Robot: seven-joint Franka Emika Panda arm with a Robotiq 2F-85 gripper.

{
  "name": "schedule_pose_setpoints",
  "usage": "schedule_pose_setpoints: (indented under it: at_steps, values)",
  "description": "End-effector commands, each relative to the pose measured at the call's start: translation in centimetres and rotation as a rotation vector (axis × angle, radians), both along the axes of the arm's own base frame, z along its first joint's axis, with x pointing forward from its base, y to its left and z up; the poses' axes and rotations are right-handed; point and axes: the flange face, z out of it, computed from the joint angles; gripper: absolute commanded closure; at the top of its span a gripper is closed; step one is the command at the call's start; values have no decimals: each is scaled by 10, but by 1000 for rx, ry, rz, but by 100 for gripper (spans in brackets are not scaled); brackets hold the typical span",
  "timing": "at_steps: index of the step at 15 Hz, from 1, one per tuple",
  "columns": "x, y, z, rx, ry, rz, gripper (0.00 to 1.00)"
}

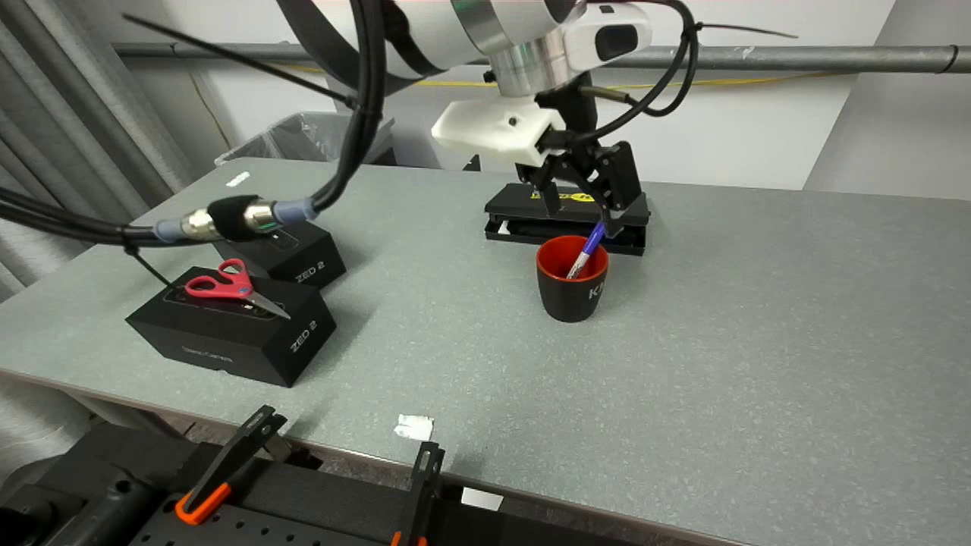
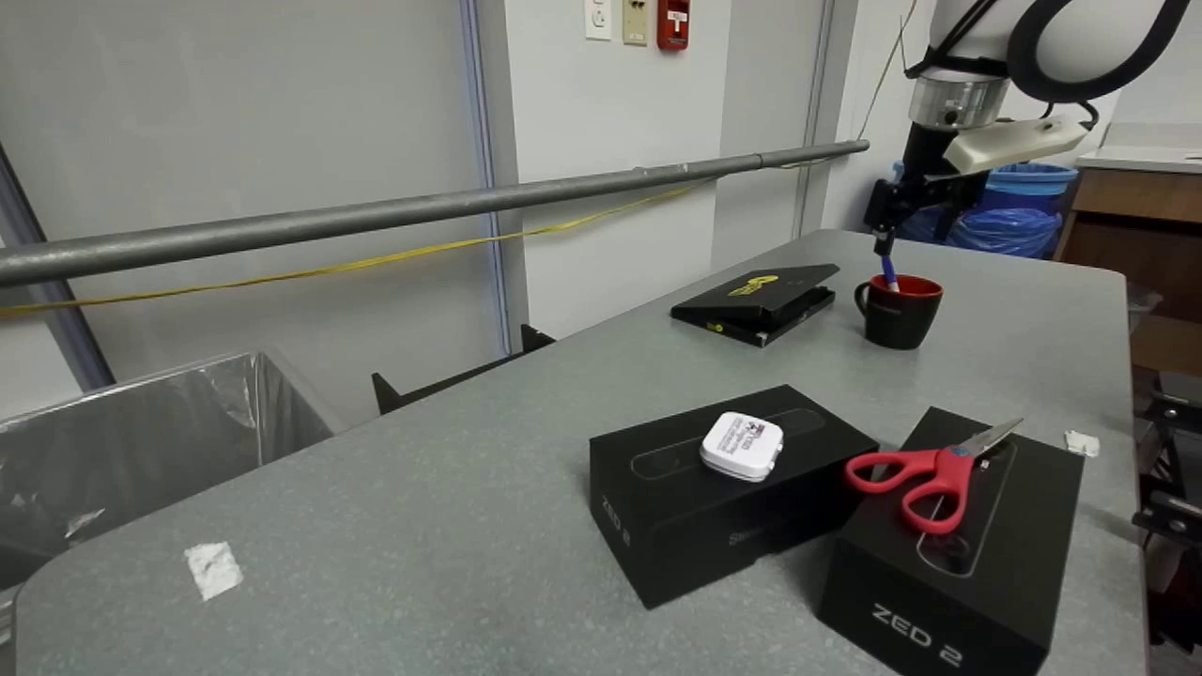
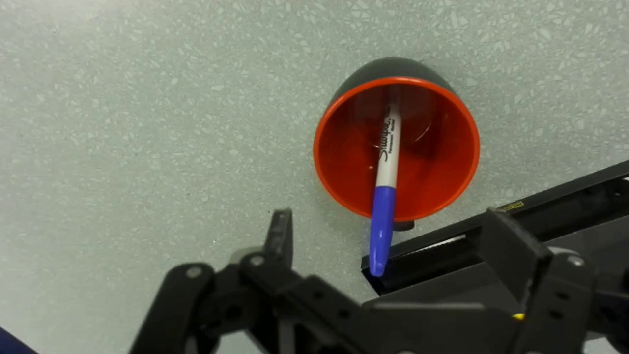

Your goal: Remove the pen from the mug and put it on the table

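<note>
The speckled table (image 1: pixel 758 341) bears 1 round mug (image 1: pixel 569 297), pen (image 3: pixel 385 190) slanting inside.

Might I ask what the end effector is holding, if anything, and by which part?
Nothing: the wrist view shows the end effector open, with a gap on either side of the pen, which leans in the mug.

The mug (image 1: pixel 567 296) is matt outside and glossy on its inner wall. The pen (image 3: pixel 386 196) is smooth plastic, its cap shiny. The tabletop (image 1: pixel 758 341) is matt, with a speckled surface. The fingers (image 3: pixel 513 255), blurred up close, seem matt. The scissors (image 2: pixel 951 467) pair metal blades with smooth plastic handles. The boxes (image 2: pixel 714 512) are matt card, the pipe (image 2: pixel 470 200) dull metal, the bin liner (image 2: pixel 160 451) wrinkled plastic, the curtain (image 1: pixel 76 114) cloth.
</note>
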Motion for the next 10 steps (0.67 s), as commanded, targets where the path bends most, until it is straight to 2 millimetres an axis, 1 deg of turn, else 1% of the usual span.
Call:
schedule_pose_setpoints:
  at_steps: [1,9,10]
  values:
    - [21,-5,-18,-12,-16,-22,0]
    - [36,-8,-34,-34,-58,-53,0]
    - [37,-9,-35,-37,-64,-54,20]
